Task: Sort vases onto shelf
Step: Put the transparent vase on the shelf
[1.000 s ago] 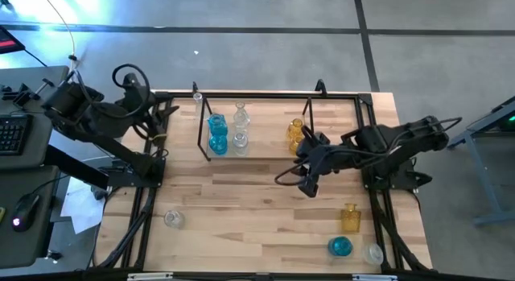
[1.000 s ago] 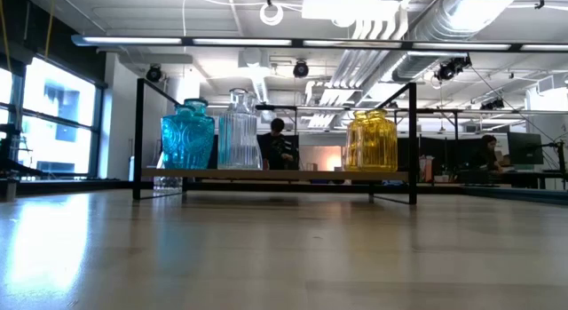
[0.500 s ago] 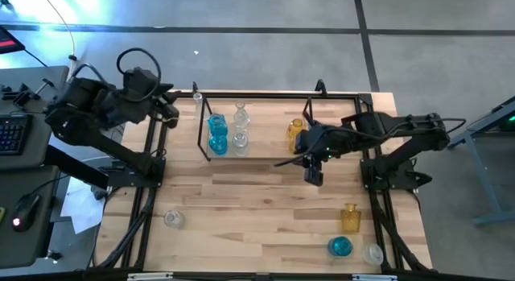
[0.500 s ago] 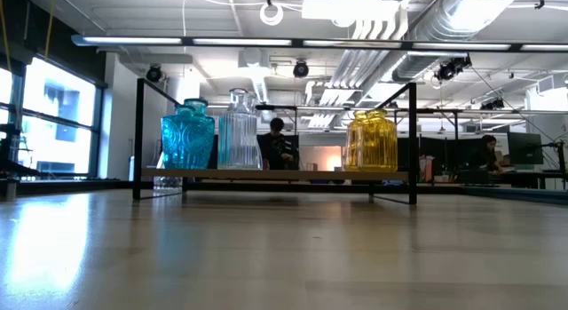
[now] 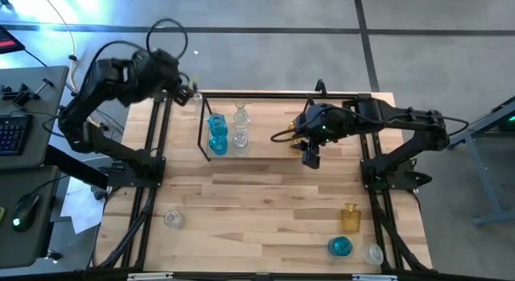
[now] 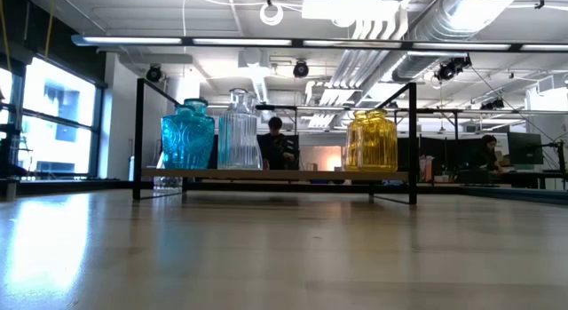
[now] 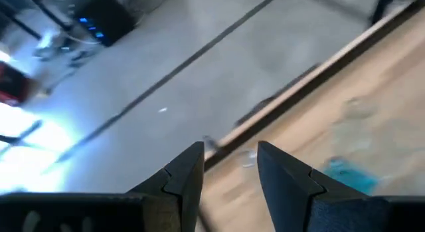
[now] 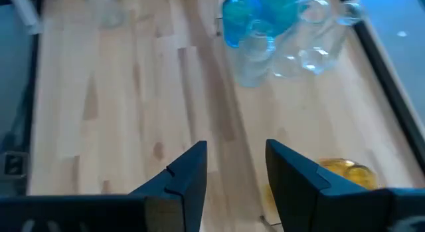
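The shelf point(image 5: 257, 152) stands at the table's far middle. On it stand two blue vases point(image 5: 216, 133), two clear vases point(image 5: 240, 126) and two amber vases point(image 6: 370, 141). My right arm partly covers the amber ones from above. My right gripper point(image 5: 310, 158) hovers open just on the near side of the shelf's right end, with nothing between its fingers point(image 8: 186, 175). My left gripper point(image 5: 187, 94) hangs open at the table's far left corner, beside a small clear vase point(image 5: 197, 97) that stands outside the shelf. Neither gripper shows in the low view.
Loose vases stand on the table's near part: a clear one point(image 5: 174, 219) at the left, and an amber one point(image 5: 350, 217), a blue one point(image 5: 340, 246) and a clear one point(image 5: 372, 253) at the right. A black frame point(image 5: 149, 184) edges the table. Bare wood lies between.
My left gripper has swung from beside the table's left edge toward the far edge, reaching the far left corner near the shelf. My right gripper has moved toward the far edge, closer to the shelf's right end, and has rolled. No vase has moved.
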